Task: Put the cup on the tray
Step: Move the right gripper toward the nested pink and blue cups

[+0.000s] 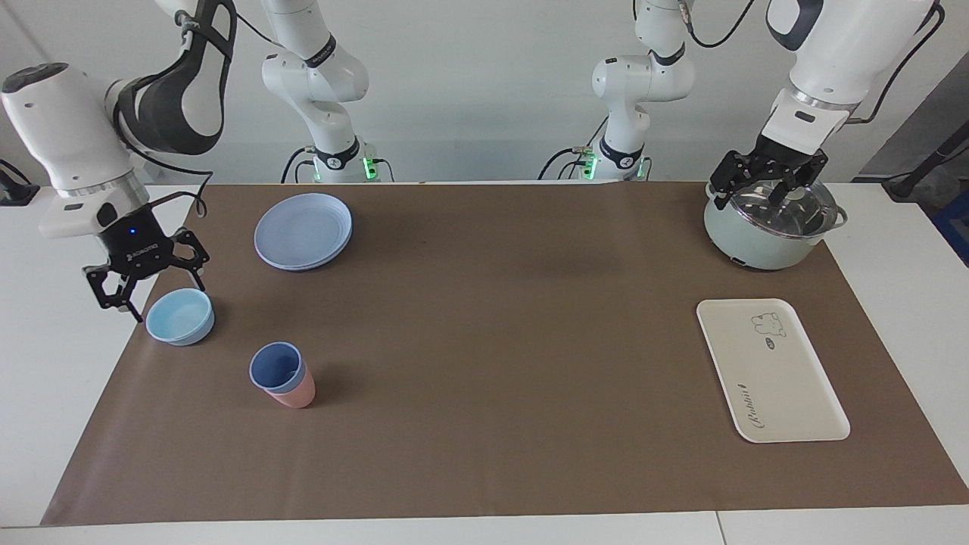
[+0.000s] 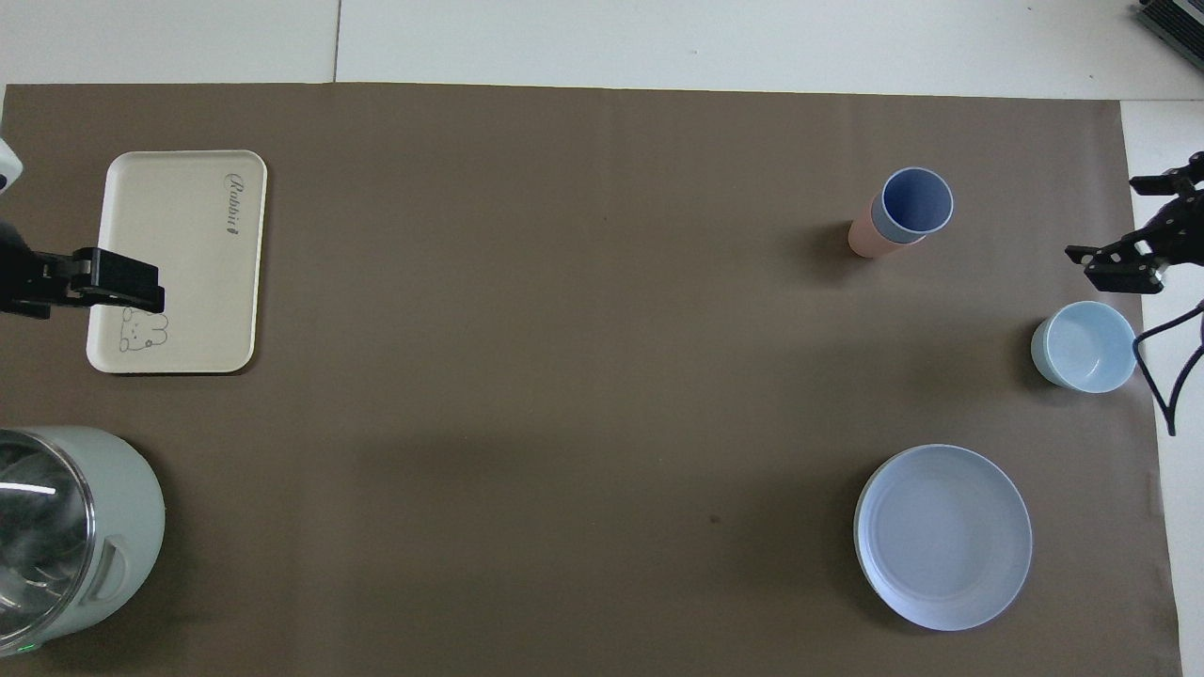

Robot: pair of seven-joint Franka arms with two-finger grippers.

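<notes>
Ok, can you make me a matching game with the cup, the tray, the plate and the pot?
Things:
1. blue cup
2. tray
3. plate
4. pot

Clues:
A. has a glass lid
B. sits inside a pink cup
C. round, flat and empty
D. has a little animal drawing

Pairs: 1-B, 2-D, 3-C, 4-A

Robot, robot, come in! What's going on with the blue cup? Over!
Right gripper open, up by the light-blue bowl. Left gripper open, waiting up near the tray. Blue cup nested in the pink cup, untouched. Tray bare.
</notes>
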